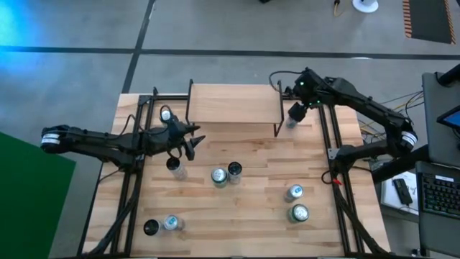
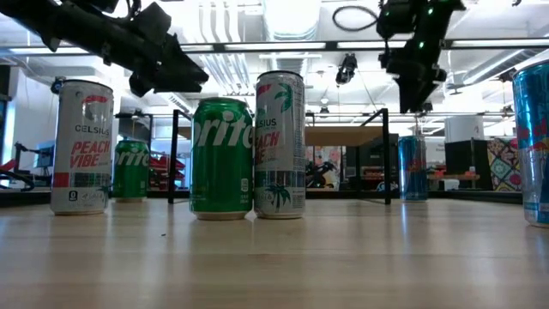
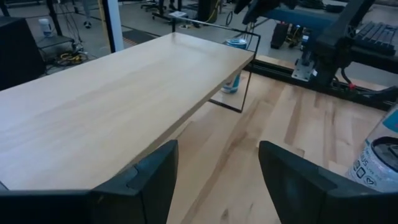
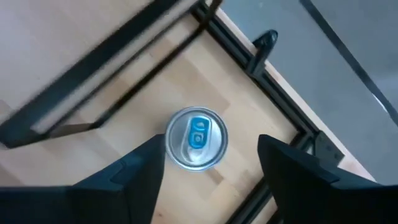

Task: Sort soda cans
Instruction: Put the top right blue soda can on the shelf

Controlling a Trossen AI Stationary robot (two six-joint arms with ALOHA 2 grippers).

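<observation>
A blue-topped can (image 4: 196, 138) stands beside the raised shelf (image 1: 233, 104) at the table's far right, my right gripper (image 4: 208, 171) hanging spread and empty directly above it, lined up, I judge, for a grasp. My left gripper (image 3: 217, 180), also spread empty, waits near the shelf's left end.

Nine soda cans (image 1: 219, 177), two dark robot arms (image 1: 108, 144), one raised wooden shelf (image 1: 233, 104), one table (image 1: 251, 234).

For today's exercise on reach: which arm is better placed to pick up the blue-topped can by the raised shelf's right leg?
The right. The right gripper hangs directly above that can, jaws open on either side of it. The left gripper is across the table, its open jaws facing the shelf.
</observation>
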